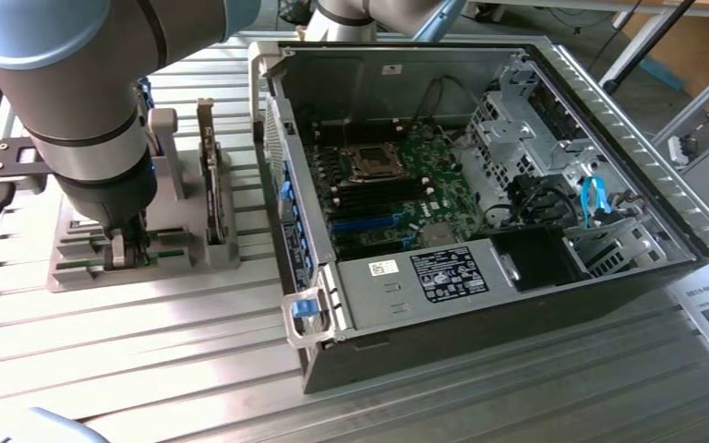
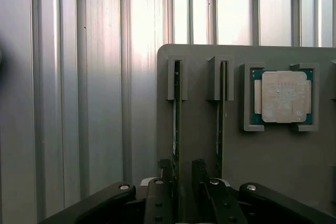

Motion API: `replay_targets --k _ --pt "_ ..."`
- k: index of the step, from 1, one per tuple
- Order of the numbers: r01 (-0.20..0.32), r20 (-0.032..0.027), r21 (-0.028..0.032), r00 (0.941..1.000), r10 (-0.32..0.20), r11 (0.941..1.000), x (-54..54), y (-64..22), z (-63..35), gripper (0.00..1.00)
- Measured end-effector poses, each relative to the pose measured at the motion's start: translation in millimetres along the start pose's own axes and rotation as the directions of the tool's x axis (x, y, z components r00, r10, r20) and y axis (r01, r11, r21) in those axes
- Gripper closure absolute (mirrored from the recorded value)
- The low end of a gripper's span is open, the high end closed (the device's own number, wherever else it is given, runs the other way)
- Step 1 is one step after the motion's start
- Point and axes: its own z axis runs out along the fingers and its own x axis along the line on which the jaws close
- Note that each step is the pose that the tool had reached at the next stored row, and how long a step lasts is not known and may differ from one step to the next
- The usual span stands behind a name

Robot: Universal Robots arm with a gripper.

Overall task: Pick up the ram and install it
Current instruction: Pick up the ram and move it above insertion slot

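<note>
Overall, we found the single arm [image 1: 84, 111] upright over the grey holder [image 1: 78, 277], its wrist pointing straight down. In the exterior view the holder stood at nine o'clock from the open computer case [image 1: 379, 69]. Both rested on the slatted metal table [image 1: 145, 360].

The gripper [image 1: 126, 251] was lowered into the holder, at the end nearest seven o'clock in the exterior view. In the wrist view its jaws stood slightly open, with the fingers [image 2: 166, 177] on either side of the ram [image 2: 177, 108]. One finger was just beside the board and the other stood apart from it, so nothing was clamped. The ram sat on edge in its slot in the holder, not yet lifted.

Our count was as follows:
- **Thin green sticks:** we counted two on edge, the ram and a second stick [image 2: 221, 114] in the neighbouring slot.
- **Processor:** we counted one square silver processor [image 2: 283, 97], lying flat in its recess. The second stick stood between it and the ram.
- **Tall card:** we counted one tall card [image 1: 213, 180] upright in the holder, at two o'clock from the gripper in the exterior view.
- **Case and board:** we counted one case, lid off, with one motherboard [image 1: 391, 185] exposed inside.
</note>
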Motion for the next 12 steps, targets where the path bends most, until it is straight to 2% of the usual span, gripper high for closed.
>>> replay_targets --k 2,3,12 --pt "0.000 0.0000 0.0000 1.0000 0.000 1.0000 0.0 0.0 0.0 0.71" --pt "0.000 0.0000 0.0000 1.0000 0.000 1.0000 0.0 0.0 0.0 0.79" --pt "0.000 0.0000 0.0000 1.0000 0.000 1.0000 0.0 0.0 0.7 0.79"
